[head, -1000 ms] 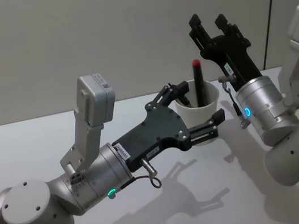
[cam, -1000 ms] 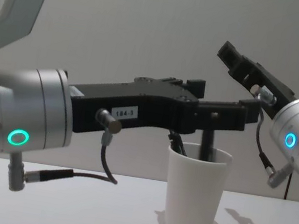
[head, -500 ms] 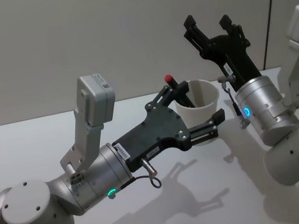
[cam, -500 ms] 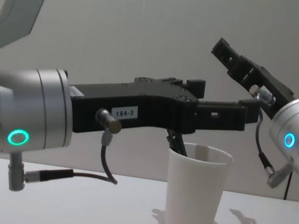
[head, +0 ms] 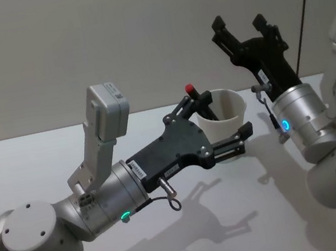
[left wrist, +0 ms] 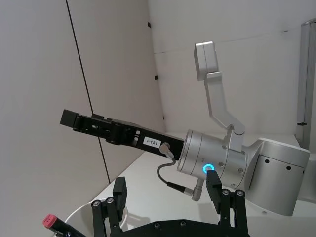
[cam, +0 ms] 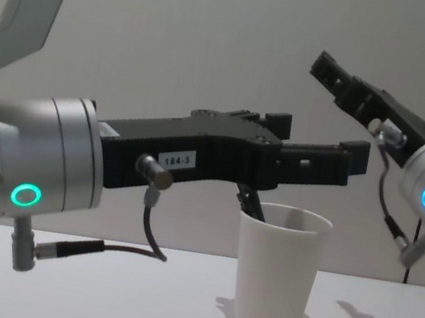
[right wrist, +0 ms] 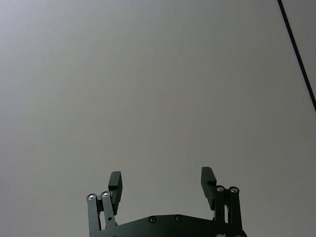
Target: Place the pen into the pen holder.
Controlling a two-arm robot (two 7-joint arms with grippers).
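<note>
The pen [head: 199, 101] leans inside the pen holder [head: 225, 116], red end above the rim. Our left gripper [head: 222, 123] spreads wide beside the cup; our right gripper [head: 240, 26] hangs above, wide and empty. Placement looks done; we judge that clearing both arms comes next.

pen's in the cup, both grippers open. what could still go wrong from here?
1. The left gripper is beside the pen holder just above rim height; pulling back sideways could knock the light cup over.
2. The pen leans on the rim beside a left finger; a retreating finger might flick it out.
3. The right gripper hangs open just above and beyond the cup, so crossing paths might clash.
</note>
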